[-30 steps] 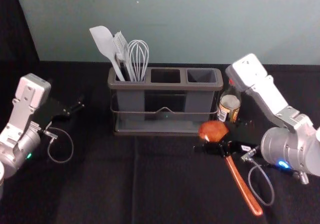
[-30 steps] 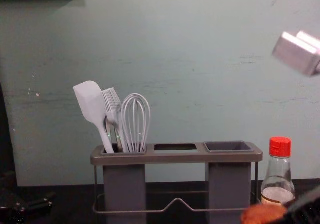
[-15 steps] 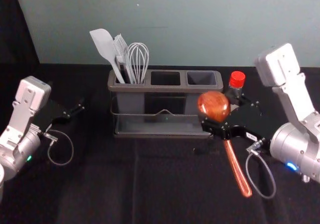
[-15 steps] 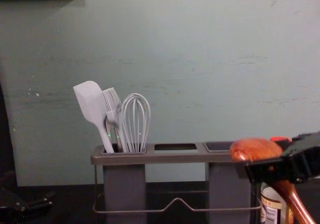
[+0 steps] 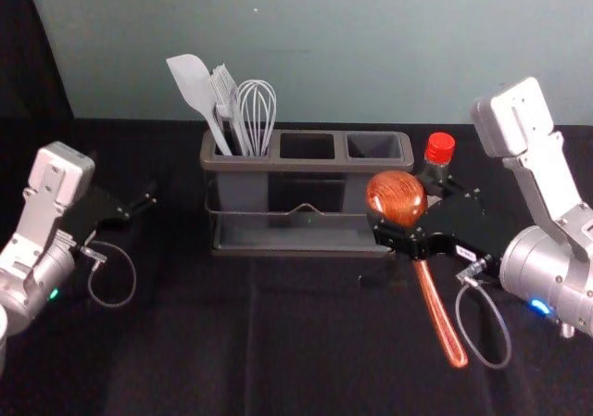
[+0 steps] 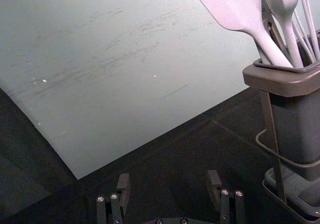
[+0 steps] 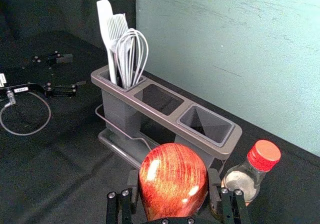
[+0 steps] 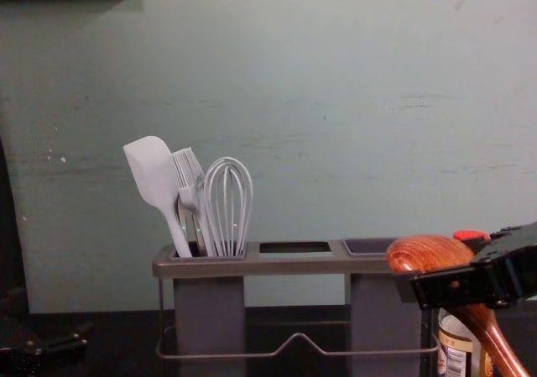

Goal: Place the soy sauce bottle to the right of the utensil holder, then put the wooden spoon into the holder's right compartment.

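Right gripper: in the head view point(image 5: 406, 220), on the 4 o'clock side of the holder point(image 5: 308, 165), pinching the spoon near where bowl meets handle; 12 points to the wall point(image 5: 334, 55).
Spoon: point(image 5: 396, 195) between the fingers, tilted; the bowl sits up top, the handle runs down from the grip toward 5 o'clock. I can't tell whether the bowl touches the holder.
Right compartment: point(image 5: 374, 145) near 12 o'clock from that gripper.
Bottle: point(image 5: 440, 147) upright, red-capped, at 1 o'clock from the gripper and 3 o'clock from the holder, just beside it.
Left compartment: point(image 8: 210, 318) at 10 o'clock from the gripper, with spatula point(image 5: 192, 78), brush point(image 5: 222, 87) and whisk point(image 5: 257, 110) standing in it.
Left gripper: point(image 5: 146, 199) parked over the dark cloth point(image 5: 167, 342), 9 o'clock from the holder, well apart, fingers spread.
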You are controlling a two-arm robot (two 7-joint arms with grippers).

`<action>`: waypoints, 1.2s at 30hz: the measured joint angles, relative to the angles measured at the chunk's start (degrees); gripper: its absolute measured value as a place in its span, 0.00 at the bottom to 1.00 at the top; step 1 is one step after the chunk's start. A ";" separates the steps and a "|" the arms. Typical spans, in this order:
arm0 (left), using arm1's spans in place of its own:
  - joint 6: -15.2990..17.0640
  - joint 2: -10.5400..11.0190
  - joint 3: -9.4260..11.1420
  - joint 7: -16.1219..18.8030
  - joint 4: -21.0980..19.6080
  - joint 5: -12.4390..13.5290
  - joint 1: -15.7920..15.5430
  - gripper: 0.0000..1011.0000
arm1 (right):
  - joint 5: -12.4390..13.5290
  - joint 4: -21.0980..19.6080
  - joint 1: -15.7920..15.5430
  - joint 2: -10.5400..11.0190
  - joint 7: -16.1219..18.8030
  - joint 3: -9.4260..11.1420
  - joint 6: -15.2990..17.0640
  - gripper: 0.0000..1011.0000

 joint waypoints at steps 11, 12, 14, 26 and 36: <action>0.00 0.00 0.00 0.00 0.00 0.00 0.00 0.99 | 0.00 -0.03 -0.13 0.05 -0.01 0.02 -0.41 0.83; 0.00 0.00 0.00 0.00 0.00 0.00 0.00 0.99 | 0.01 -0.04 -0.14 0.06 -0.01 0.02 -0.45 0.83; 0.00 0.00 0.00 0.00 0.00 0.00 0.00 0.99 | 0.01 -0.04 -0.14 0.06 -0.01 0.02 -0.46 0.83; 0.00 0.00 0.00 0.00 0.00 0.00 0.00 0.99 | -0.63 -0.94 -3.34 -2.76 -2.66 2.20 -15.21 0.83; 0.00 0.00 0.00 0.00 0.00 0.00 0.00 0.99 | -0.03 2.12 -6.41 -6.91 -6.86 4.67 -38.74 0.83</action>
